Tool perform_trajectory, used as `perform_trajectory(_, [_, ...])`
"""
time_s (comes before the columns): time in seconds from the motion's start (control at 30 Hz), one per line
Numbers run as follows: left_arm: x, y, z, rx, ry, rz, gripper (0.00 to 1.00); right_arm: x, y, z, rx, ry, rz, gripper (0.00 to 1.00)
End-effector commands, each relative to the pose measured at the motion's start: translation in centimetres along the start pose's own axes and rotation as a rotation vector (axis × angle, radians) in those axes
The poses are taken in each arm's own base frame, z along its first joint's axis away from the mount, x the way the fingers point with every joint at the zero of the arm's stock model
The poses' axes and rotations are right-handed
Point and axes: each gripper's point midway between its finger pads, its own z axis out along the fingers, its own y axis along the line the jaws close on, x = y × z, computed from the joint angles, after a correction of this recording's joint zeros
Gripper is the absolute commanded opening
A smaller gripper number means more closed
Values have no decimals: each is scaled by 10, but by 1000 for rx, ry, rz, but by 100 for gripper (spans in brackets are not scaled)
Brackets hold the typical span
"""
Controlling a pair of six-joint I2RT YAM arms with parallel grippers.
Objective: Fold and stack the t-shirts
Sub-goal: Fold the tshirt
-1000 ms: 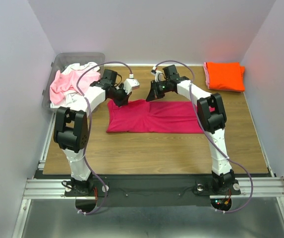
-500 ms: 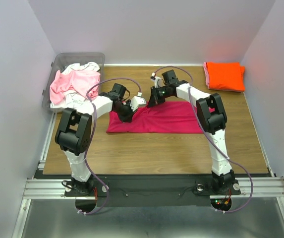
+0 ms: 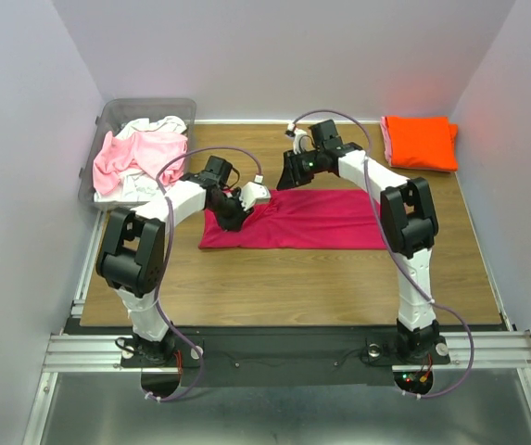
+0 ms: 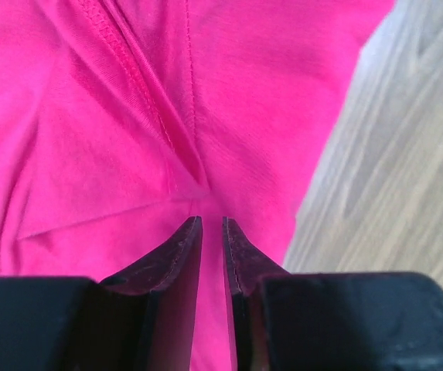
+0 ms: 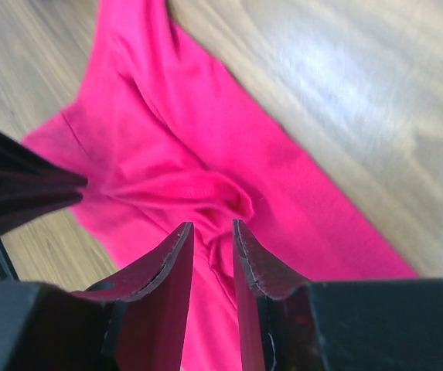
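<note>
Centrally on the wooden table (image 3: 293, 278): magenta t-shirt (image 3: 325, 221). Lies flat as a long folded band running left to right, far edge fairly straight, left end more rumpled. Shows a stitched seam and a raised crease in the left wrist view, and a small puckered ridge in the right wrist view. Left gripper (image 4: 212, 222): hangs low over the left end of the band, jaws parted by a narrow slit, tips right at a peak of cloth but with nothing pinched between them. Sits close to the shirt's edge, bare wood just beside it. Right gripper (image 5: 212, 226): hovers over the far edge of the band, somewhat left of its middle, jaws likewise slightly apart, pink cloth visible through the gap, holding nothing. Points down at the pucker, near the other gripper but not touching it. Farther out, orange t-shirt (image 3: 420, 142): rests folded in a neat square at the far right corner of the table, well apart from the magenta one. Pale pink and white shirts (image 3: 135, 153): heaped loosely, unfolded, inside the clear plastic bin (image 3: 145, 104) at the far left corner.
</note>
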Motion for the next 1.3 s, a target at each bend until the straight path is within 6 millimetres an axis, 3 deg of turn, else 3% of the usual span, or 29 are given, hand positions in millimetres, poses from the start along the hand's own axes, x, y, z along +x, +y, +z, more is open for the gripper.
perform_trajectory(0.0, [-25, 0, -32, -17, -77, 47, 29, -49, 30, -16, -74, -107, -67, 32])
perform_trajectory(0.1, [-33, 4, -38, -18, -125, 2, 31, -48, 43, -4, -127, -89, -38, 33])
perform_trajectory(0.27, [-43, 21, -35, -73, -188, -88, 31, -21, 52, 31, -167, -14, -26, 30])
perform_trajectory(0.37, [-49, 30, -28, -98, -224, -114, 28, -2, 37, 45, -143, 26, -1, 27])
perform_trajectory(0.5, [-39, 32, -5, -72, -203, -175, 24, 28, 11, 62, -79, 80, 28, 24])
perform_trajectory(0.57, [-30, 33, 3, -80, -176, -213, 23, 36, 2, 66, -47, 93, 34, 23])
perform_trajectory(0.67, [-13, 38, 15, -117, -123, -267, 21, 34, 3, 63, -40, 90, 26, 24])
perform_trajectory(0.77, [2, 46, 23, -165, -63, -318, 21, 4, 17, 41, -25, 23, -29, 29])
perform_trajectory(0.83, [8, 45, 27, -172, -45, -330, 21, -22, 29, 11, -13, -42, -63, 42])
perform_trajectory(0.87, [12, 46, 27, -183, -34, -341, 21, -31, 25, -3, 2, -66, -61, 49])
perform_trajectory(0.97, [4, 43, 16, -186, -61, -324, 24, -47, 27, -48, 52, -124, -91, 54])
perform_trajectory(1.0, [-1, 42, 12, -188, -75, -318, 25, -49, 11, -66, 86, -141, -92, 55])
perform_trajectory(1.03, [-9, 41, 0, -197, -99, -306, 27, -46, 4, -76, 107, -140, -79, 55])
perform_trajectory(1.07, [-16, 39, -7, -195, -118, -297, 28, -38, -15, -98, 157, -130, -78, 54])
perform_trajectory(1.17, [-29, 29, -29, -184, -158, -270, 31, -13, -48, -126, 269, -84, -66, 50])
perform_trajectory(1.2, [-33, 26, -37, -193, -173, -281, 32, 12, -73, -137, 337, -33, -48, 47])
perform_trajectory(1.27, [-32, 17, -37, -181, -160, -286, 33, 34, -90, -147, 396, 14, -44, 43])
